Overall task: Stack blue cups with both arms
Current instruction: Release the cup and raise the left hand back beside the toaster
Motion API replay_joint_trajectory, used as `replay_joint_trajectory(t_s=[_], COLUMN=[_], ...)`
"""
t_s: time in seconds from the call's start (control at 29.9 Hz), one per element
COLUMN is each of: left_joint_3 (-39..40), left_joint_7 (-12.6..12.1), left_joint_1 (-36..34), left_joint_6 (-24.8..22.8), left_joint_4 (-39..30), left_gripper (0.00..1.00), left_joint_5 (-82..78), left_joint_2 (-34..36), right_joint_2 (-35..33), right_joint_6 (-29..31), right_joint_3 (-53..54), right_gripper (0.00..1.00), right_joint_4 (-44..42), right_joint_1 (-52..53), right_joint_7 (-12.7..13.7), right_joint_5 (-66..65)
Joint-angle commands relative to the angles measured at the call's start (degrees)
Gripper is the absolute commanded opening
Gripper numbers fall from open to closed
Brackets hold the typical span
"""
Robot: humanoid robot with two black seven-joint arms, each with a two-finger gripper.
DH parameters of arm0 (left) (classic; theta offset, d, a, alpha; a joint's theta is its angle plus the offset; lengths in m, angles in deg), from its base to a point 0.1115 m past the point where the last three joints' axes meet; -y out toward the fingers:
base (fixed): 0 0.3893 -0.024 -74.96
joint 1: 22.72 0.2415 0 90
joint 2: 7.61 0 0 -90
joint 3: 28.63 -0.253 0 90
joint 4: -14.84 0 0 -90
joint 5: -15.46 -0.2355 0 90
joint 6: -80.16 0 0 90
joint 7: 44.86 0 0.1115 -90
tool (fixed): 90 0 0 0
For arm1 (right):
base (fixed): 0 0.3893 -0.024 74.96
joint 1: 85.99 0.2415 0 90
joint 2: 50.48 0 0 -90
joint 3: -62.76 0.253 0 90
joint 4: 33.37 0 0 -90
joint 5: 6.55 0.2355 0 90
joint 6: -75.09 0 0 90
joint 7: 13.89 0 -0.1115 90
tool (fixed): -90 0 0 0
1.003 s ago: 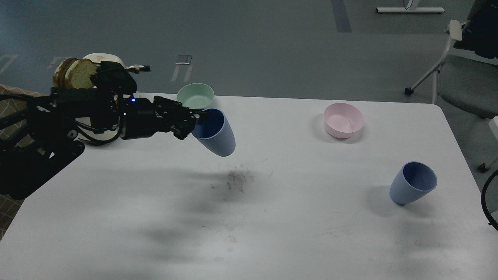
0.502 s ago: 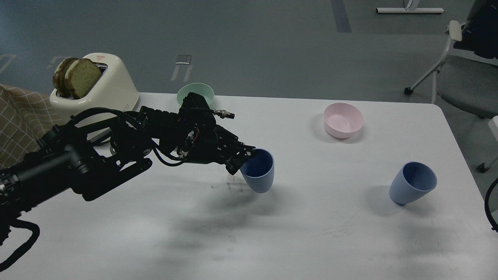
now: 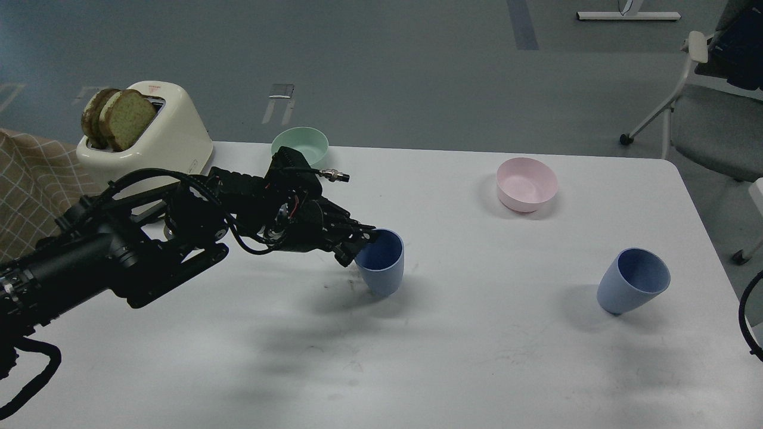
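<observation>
One blue cup (image 3: 380,261) is upright at the middle of the white table (image 3: 453,357), at or just above its surface. My left gripper (image 3: 356,241) is opening at the cup's left rim; the black arm reaches in from the left. The second blue cup (image 3: 633,280) stands alone on the table at the right, mouth up. Of my right arm only a black cable loop (image 3: 748,310) shows at the right edge; its gripper is out of view.
A pink bowl (image 3: 527,184) sits at the back right and a mint-green bowl (image 3: 300,146) at the back, behind my left arm. A cream toaster (image 3: 149,134) with bread stands at the back left. A chair (image 3: 709,113) stands beyond the table's right corner.
My left gripper carried the held cup from near the green bowl right and down to the table's middle, then shifted it slightly left and lower. The right cup has not moved.
</observation>
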Motion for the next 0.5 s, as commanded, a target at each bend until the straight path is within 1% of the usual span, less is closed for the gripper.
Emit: replay_joint_trajectory(t_s=[0.0, 0.1, 0.2, 0.3, 0.33, 0.37, 0.4, 0.47], left_joint_3=[0.2, 0.2, 0.3, 1.2, 2.3, 3.1, 5.6, 8.9], left_joint_7=[-0.8, -0.8, -0.8, -0.8, -0.7, -0.7, -0.6, -0.6], left_joint_1=[0.1, 0.0, 0.0, -0.2, -0.5, -0.7, -0.8, -0.7], left_joint_6=[0.0, 0.0, 0.0, 0.4, 0.6, 0.6, 0.6, 0.7], left_joint_4=[0.0, 0.0, -0.1, -0.8, -0.9, -0.9, -0.9, -0.9], left_gripper=[0.38, 0.38, 0.41, 0.58, 0.71, 0.75, 0.81, 0.83], left_joint_5=[0.0, 0.0, 0.0, 0.0, 0.0, 0.5, 5.3, 13.5], left_joint_2=[-0.2, -1.0, -1.3, -0.6, -0.2, 0.0, 1.0, 2.6], right_joint_2=[-0.2, -0.3, -0.4, -0.8, -1.3, -1.8, -3.3, -5.4], right_joint_6=[0.0, 0.0, 0.0, 0.0, 0.0, 0.0, 0.0, 0.0], right_joint_3=[0.0, 0.0, 0.1, 0.1, 0.1, 0.1, 0.0, -0.9], right_gripper=[1.0, 1.0, 1.0, 1.0, 1.0, 1.0, 1.0, 1.0], right_joint_4=[0.0, 0.0, 0.0, 0.1, 0.2, 0.3, 0.6, 2.0], right_joint_1=[-0.1, -0.1, -0.3, -0.6, -0.7, -0.7, -0.8, -1.6], right_joint_7=[0.0, 0.0, 0.0, 0.0, 0.0, 0.0, 0.2, 0.3], right_joint_5=[0.0, 0.0, 0.0, 0.0, 0.0, 0.0, -0.1, -0.3])
